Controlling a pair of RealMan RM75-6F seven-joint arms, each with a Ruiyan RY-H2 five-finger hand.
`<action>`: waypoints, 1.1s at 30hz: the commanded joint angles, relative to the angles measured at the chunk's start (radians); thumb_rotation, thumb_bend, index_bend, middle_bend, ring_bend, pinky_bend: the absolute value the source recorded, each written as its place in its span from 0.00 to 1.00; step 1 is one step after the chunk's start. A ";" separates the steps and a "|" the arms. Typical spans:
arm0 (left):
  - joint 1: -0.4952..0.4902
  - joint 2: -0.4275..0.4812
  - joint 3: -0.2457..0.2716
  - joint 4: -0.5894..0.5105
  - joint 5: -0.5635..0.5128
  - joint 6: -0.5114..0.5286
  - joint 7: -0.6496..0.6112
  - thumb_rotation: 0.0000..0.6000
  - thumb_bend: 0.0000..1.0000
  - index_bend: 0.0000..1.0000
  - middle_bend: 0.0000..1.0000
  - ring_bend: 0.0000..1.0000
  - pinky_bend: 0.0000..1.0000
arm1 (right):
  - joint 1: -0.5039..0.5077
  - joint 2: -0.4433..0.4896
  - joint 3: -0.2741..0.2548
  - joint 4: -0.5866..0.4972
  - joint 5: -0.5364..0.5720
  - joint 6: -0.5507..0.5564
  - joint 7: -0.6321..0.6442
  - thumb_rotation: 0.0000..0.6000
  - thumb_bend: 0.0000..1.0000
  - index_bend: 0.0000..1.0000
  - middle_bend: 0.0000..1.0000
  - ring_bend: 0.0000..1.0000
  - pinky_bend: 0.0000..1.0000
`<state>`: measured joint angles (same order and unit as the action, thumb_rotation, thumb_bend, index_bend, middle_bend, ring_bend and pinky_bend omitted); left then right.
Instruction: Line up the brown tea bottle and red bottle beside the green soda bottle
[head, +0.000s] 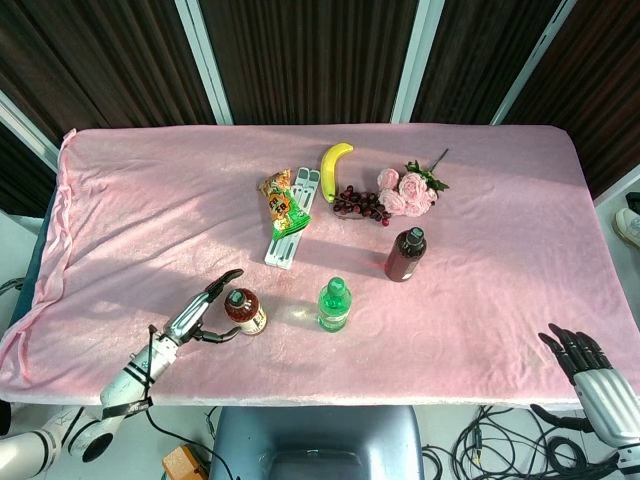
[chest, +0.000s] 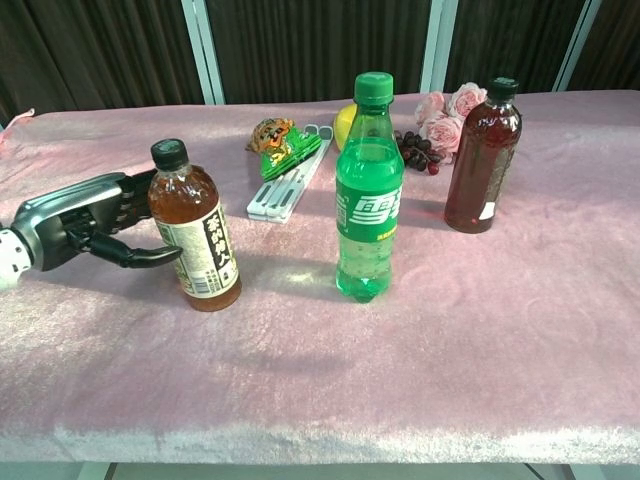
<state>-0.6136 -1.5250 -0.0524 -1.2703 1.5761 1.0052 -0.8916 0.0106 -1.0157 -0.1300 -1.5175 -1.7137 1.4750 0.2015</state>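
The brown tea bottle (head: 245, 311) (chest: 195, 230) stands upright near the table's front edge, left of the green soda bottle (head: 335, 305) (chest: 368, 190). The red bottle (head: 405, 254) (chest: 483, 160) stands further back, to the right of the green one. My left hand (head: 200, 316) (chest: 95, 228) is open at the tea bottle's left side. Its fingers reach behind the bottle and its thumb in front, very close to the label; I cannot tell whether they touch. My right hand (head: 590, 375) hangs open with fingers spread, off the table's front right corner.
Behind the bottles lie a banana (head: 336, 158), dark grapes (head: 360, 203), pink roses (head: 405, 190), a green and orange snack packet (head: 284, 203) and a white flat pack (head: 285, 243). The pink cloth (head: 500, 300) covers the whole table.
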 joint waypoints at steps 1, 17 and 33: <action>-0.022 -0.029 0.003 0.014 0.004 0.000 -0.055 1.00 0.30 0.00 0.05 0.00 0.06 | -0.001 0.002 0.000 0.003 -0.001 0.006 0.009 1.00 0.28 0.00 0.00 0.00 0.10; -0.028 -0.088 -0.030 0.019 -0.086 0.000 -0.067 1.00 0.30 0.49 0.55 0.27 0.18 | 0.001 0.006 -0.005 0.005 -0.008 0.006 0.016 1.00 0.28 0.00 0.00 0.00 0.10; 0.009 -0.136 -0.081 -0.075 -0.141 0.083 0.041 1.00 0.56 0.74 0.76 0.49 0.39 | 0.009 0.008 -0.010 0.002 -0.018 -0.003 0.017 1.00 0.28 0.00 0.00 0.00 0.10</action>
<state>-0.6104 -1.6519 -0.1253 -1.3319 1.4421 1.0770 -0.8661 0.0191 -1.0077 -0.1403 -1.5155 -1.7317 1.4724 0.2180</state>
